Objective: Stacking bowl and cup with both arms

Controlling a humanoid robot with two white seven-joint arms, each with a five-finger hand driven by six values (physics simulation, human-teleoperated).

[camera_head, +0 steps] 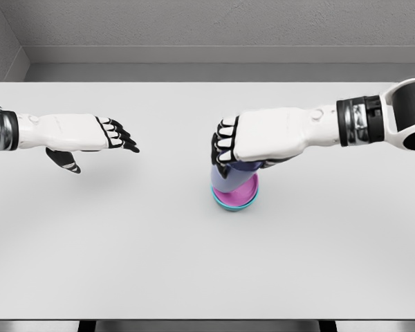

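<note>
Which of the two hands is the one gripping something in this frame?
The right hand: its fingers are curled around the bluish-purple cup, which is held over the pink bowl. The left hand holds nothing, fingers extended, well apart over the table.

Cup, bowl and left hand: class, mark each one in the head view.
cup (229, 178), head view, on its blue side wall below the right hand.
bowl (243, 199), head view, on its pink inside.
left hand (90, 135), head view, on its white back.
</note>
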